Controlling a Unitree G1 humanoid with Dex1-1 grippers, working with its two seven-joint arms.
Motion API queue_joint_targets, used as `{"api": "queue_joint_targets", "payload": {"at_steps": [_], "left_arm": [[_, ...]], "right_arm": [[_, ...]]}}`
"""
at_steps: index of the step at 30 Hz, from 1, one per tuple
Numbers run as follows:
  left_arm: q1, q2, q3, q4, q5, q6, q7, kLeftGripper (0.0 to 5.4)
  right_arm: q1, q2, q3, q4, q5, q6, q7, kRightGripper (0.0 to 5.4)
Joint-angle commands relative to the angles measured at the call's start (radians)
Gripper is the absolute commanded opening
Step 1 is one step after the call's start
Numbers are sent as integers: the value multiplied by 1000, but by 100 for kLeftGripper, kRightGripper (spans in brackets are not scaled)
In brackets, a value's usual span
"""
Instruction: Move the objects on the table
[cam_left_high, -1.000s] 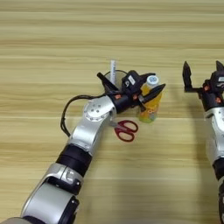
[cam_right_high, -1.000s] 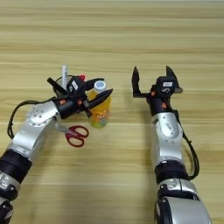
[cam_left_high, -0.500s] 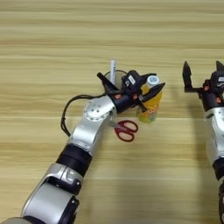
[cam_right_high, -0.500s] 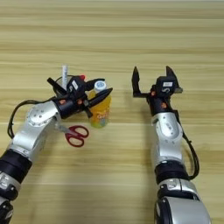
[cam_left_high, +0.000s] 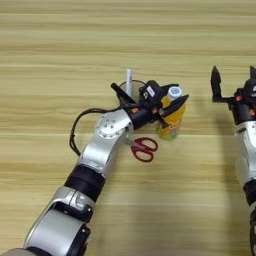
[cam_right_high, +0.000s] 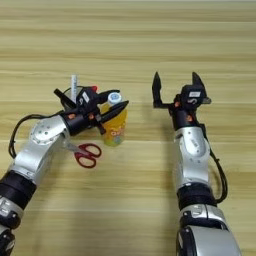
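Scissors with red handles (cam_right_high: 86, 153) lie flat on the wide light-brown wooden surface (cam_right_high: 128, 40), just under the left forearm. Behind the wrist stands a black cylindrical pen cup (cam_left_high: 131, 91), mostly hidden by the arm, with a pale stick (cam_right_high: 74, 88) poking up out of it. A slim black marker may be somewhere here too, but I cannot pick it out from the dark fingers and the cup.

The left gripper (cam_right_high: 111, 104) reaches in from the left with its two black fingers spread around the top of the small clear bottle of orange drink with a white cap and orange label (cam_right_high: 114, 128). One finger passes behind the cap and one crosses in front of the shoulder; whether they actually press on it I cannot tell. The bottle stands upright, just right of the scissors.

It looks light, smooth-sided and a bit top-heavy, so I would expect it to tip or slip if pinched near the cap; the labelled body seems the surer hold.

Well apart to the right, the right gripper (cam_right_high: 177, 90) is raised with its fingers wide apart, holding nothing.
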Motion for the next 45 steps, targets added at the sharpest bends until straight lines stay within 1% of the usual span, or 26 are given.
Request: {"api": "queue_joint_targets", "payload": {"at_steps": [1, 5, 11, 18, 23, 25, 27, 29, 32, 35, 39, 45], "left_arm": [[-10, 5, -6, -23, 15, 15, -5, 175], [-18, 6, -6, -65, 7, 30, -9, 175], [-28, 21, 6, -201, -25, 88, -22, 174], [-39, 53, 32, -397, -79, 203, -36, 174], [-50, 82, 48, -490, -108, 272, -35, 174], [-50, 92, 57, -532, -127, 308, -33, 174], [-50, 100, 65, -572, -149, 346, -32, 174], [-53, 107, 75, -603, -179, 389, -31, 174], [-57, 116, 81, -620, -197, 425, -28, 174], [-56, 124, 80, -633, -206, 452, -31, 174], [-52, 130, 80, -645, -221, 486, -37, 173], [-46, 147, 75, -654, -233, 515, -48, 173]], "right_arm": [[-3, -16, -5, -83, 36, 50, 23, 540], [-1, -25, -6, -120, 50, 78, 37, 540], [5, -28, -3, -153, 54, 98, 55, 540], [18, -39, 7, -201, 78, 135, 111, 540], [33, -51, 14, -279, 134, 201, 178, 540], [45, -66, 19, -339, 178, 252, 222, 540], [62, -92, 28, -409, 233, 321, 285, 540], [91, -139, 46, -494, 284, 393, 372, 540], [127, -210, 54, -591, 321, 458, 466, 540], [160, -286, 61, -671, 378, 555, 561, 540], [189, -355, 75, -729, 414, 638, 657, 540], [204, -429, 103, -762, 418, 726, 760, 540]]}}
